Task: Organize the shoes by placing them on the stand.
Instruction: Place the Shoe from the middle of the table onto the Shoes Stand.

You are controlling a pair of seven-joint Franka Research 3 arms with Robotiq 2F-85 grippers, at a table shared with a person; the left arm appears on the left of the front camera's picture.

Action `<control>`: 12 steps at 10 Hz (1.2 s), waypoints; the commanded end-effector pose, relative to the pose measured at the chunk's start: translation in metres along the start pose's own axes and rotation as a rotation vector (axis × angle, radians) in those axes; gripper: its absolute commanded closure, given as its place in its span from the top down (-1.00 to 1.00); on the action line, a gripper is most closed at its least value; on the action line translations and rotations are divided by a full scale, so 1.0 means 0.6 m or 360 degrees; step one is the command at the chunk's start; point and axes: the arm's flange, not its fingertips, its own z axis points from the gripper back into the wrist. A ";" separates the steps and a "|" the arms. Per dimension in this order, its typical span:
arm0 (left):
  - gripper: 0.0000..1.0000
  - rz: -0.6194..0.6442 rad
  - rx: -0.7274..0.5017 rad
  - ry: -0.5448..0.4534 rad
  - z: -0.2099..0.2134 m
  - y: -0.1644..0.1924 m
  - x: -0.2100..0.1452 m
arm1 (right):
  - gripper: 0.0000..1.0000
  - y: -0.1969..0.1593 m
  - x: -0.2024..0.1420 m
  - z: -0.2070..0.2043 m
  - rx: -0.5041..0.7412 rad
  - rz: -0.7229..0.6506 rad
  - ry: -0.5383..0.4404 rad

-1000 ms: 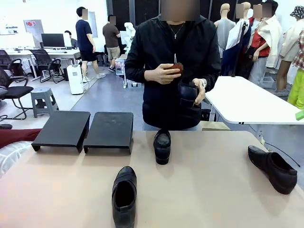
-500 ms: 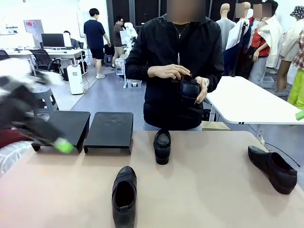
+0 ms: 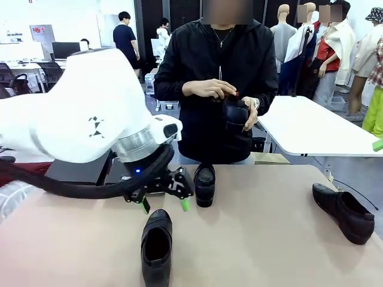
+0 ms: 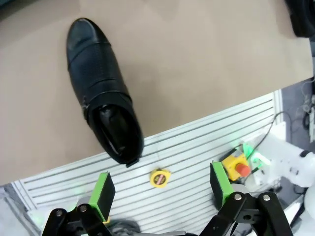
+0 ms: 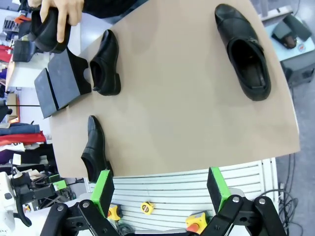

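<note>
A black shoe (image 3: 157, 245) lies near the table's front edge, toe pointing away from me. My left gripper (image 3: 165, 206) hovers open high over the table, toward its heel end. In the left wrist view the same shoe (image 4: 101, 88) lies beyond the open left gripper (image 4: 161, 187), apart from the pads. A loafer (image 3: 204, 183) sits mid-table beyond the left gripper. A longer shoe (image 3: 344, 210) lies at the right edge. The person holds another shoe (image 3: 235, 116) in both hands. The black stand (image 5: 61, 83) sits at the far left, mostly hidden by my left arm in the front view. My right gripper (image 5: 160, 189) hangs open, high over the table's near edge.
The person stands at the far side of the tan table (image 3: 263, 239). Below the table's near edge lie a yellow tape measure (image 4: 158, 177) and a red stop button (image 4: 236, 166). A white table (image 3: 311, 128) stands behind at the right.
My left arm has swung in from the left and now hovers over the near shoe. The person has shifted the shoe in their hands slightly. The shoes on the table have not moved.
</note>
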 end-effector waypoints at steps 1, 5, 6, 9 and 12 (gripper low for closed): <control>1.00 -0.0055 0.0011 -0.0014 0.006 0.020 -0.007 | 1.00 -0.002 0.001 0.003 0.0032 0.0020 0.0005; 1.00 -0.0077 0.0031 0.0101 -0.063 0.008 -0.011 | 1.00 -0.002 0.001 0.003 0.0032 0.0020 0.0005; 1.00 -0.0064 -0.0003 0.0149 -0.089 0.014 -0.006 | 1.00 -0.002 0.001 0.003 0.0032 0.0020 0.0005; 1.00 -0.0024 0.0012 0.0264 -0.141 0.022 0.017 | 1.00 -0.002 0.001 0.003 0.0032 0.0020 0.0005; 1.00 -0.0042 -0.0092 0.0349 -0.205 0.026 0.033 | 1.00 -0.002 0.001 0.003 0.0032 0.0020 0.0005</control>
